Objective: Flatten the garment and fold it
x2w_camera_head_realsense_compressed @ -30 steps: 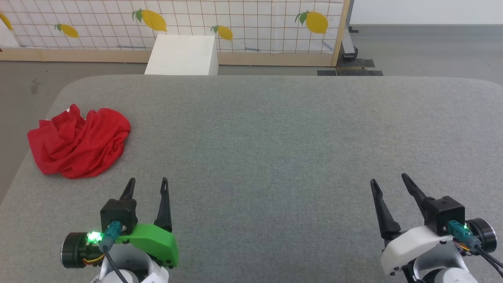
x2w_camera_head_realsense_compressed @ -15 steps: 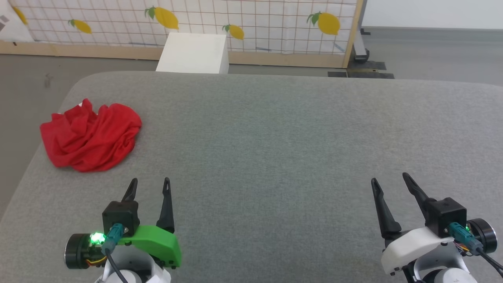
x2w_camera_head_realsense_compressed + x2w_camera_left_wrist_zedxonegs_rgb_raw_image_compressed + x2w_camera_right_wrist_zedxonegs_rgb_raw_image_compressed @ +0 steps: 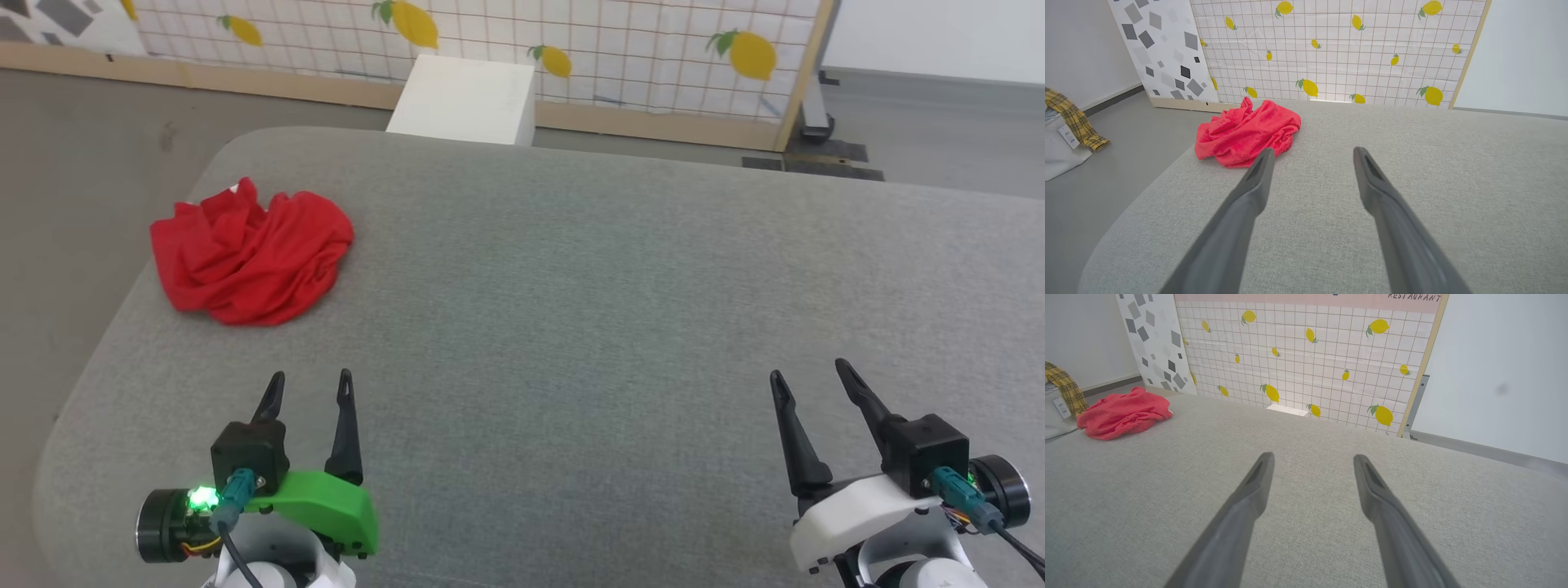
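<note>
Grey woven fabric covers the table in front of me, and its far left corner is rounded. The garment lies near that corner as a crumpled bright red heap, close to the left edge. Its folds are bunched and a speck of white shows at its far side.

I see the left gripper, on its green housing, over the near left part of the table. Its two dark fingers are spread wide and empty. In the left wrist view the heap sits beyond the left fingertip, apart from it.

I see the right gripper, on its white housing, over the near right part of the table. It is equally wide and empty, and the shorts are well apart from it across the surface.

Past the table's far edge a white box stands against a wood-framed lemon-print grid panel. Left of that panel is a white panel with grey squares. A yellow plaid cloth hangs over something pale on the grey floor.
</note>
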Tool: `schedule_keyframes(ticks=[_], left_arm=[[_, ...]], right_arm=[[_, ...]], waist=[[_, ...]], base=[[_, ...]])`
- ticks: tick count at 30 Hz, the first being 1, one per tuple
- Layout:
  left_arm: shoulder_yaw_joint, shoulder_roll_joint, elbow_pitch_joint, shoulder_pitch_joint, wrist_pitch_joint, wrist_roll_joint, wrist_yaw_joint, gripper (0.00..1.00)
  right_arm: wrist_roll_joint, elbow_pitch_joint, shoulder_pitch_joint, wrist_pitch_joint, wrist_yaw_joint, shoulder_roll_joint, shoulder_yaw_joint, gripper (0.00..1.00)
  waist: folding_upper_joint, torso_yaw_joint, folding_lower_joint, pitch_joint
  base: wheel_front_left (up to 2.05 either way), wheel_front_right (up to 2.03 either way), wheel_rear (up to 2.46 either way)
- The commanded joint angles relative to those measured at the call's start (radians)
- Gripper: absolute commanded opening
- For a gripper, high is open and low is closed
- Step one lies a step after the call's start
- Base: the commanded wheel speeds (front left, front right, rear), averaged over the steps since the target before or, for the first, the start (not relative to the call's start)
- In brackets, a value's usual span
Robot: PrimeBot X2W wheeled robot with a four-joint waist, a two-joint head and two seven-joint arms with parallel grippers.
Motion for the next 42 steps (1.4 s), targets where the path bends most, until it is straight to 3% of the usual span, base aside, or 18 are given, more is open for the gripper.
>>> schedule_keyframes(ticks=[1,28,42], left_arm=[[0.000,0.003,0.005,-0.013,-0.011,-0.010,0.007,1.00],[-0.007,0.005,0.032,-0.016,-0.067,-0.038,0.026,1.00],[-0.004,0.006,0.048,-0.017,-0.095,-0.054,0.039,1.00]], right_arm=[[-0.003,0.005,-0.010,-0.011,0.000,0.001,0.002,1.00],[-0.008,0.025,-0.023,-0.059,-0.001,0.001,0.006,1.00],[-0.004,0.036,-0.028,-0.087,-0.001,0.001,0.009,1.00]], waist=[[0.0000,0.025,0.0000,0.001],[0.0000,0.205,0.0000,0.002],[0.0000,0.260,0.0000,0.007]], base=[[0.00,0.00,0.00],[0.00,0.00,0.00],[0.00,0.00,0.00]])
